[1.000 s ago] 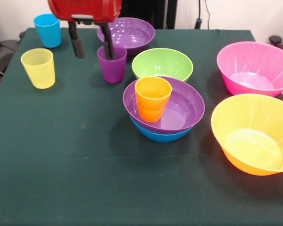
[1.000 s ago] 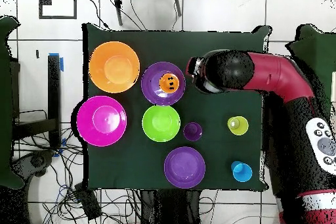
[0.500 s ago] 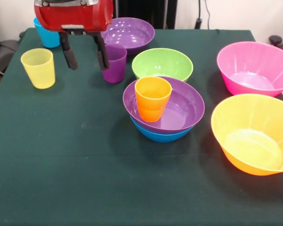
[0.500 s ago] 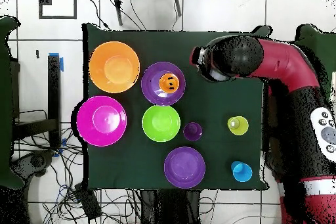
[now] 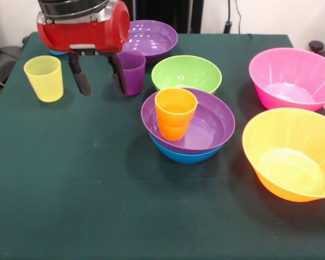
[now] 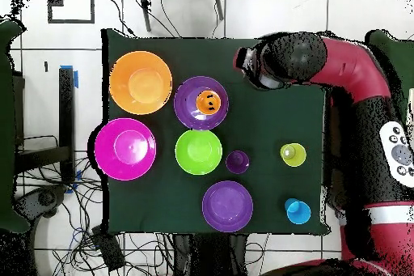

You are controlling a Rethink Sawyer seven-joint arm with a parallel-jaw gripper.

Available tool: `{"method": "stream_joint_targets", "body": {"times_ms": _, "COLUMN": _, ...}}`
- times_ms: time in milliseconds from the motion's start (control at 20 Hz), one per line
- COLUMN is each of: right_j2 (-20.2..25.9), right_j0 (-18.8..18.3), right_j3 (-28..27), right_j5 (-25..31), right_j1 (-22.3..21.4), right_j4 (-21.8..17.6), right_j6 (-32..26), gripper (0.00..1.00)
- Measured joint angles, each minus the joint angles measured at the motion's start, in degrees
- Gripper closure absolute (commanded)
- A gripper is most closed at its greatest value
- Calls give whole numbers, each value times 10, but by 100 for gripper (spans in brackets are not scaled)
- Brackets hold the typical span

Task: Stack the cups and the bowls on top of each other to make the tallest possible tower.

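Observation:
The tower stands mid-table: a blue bowl (image 5: 185, 156) lowest, a purple bowl (image 5: 208, 125) nested in it, and an orange cup (image 5: 175, 112) upright inside; it also shows in the overhead view (image 6: 200, 103). My gripper (image 5: 99, 81) is open and empty, hanging well above the table. Its right finger is in front of the upright purple cup (image 5: 134, 69). The yellow cup (image 5: 44, 77) stands to its left. The blue cup (image 6: 297, 210) is almost hidden behind the gripper's red head in the front view.
A second purple bowl (image 5: 150, 38) sits at the back, with a green bowl (image 5: 186, 73) beside the tower. The pink bowl (image 5: 291, 77) and the orange bowl (image 5: 290, 154) are at the right. The arm (image 6: 340, 54) reaches over the table's edge.
My gripper has moved away from the purple cup, toward the camera and slightly left in the front view, still open. The purple cup stays upright on the table.

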Motion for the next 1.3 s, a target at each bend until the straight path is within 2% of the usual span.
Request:
{"method": "stream_joint_targets", "body": {"times_ms": 550, "right_j2": 4, "right_j0": 1, "right_j3": -34, "right_j5": 0, "right_j1": 27, "right_j4": -1, "right_j6": 0, "gripper": 0}}
{"method": "stream_joint_targets", "body": {"times_ms": 950, "right_j2": 4, "right_j0": 2, "right_j3": -36, "right_j5": 0, "right_j1": 31, "right_j4": -5, "right_j6": 0, "gripper": 0}}
{"method": "stream_joint_targets", "body": {"times_ms": 1050, "right_j2": 4, "right_j0": 2, "right_j3": -34, "right_j5": 0, "right_j1": 30, "right_j4": -10, "right_j6": 0, "gripper": 0}}
{"method": "stream_joint_targets", "body": {"times_ms": 1300, "right_j2": 4, "right_j0": -7, "right_j3": 11, "right_j5": -18, "right_j1": 9, "right_j4": -25, "right_j6": 0, "gripper": 0}}
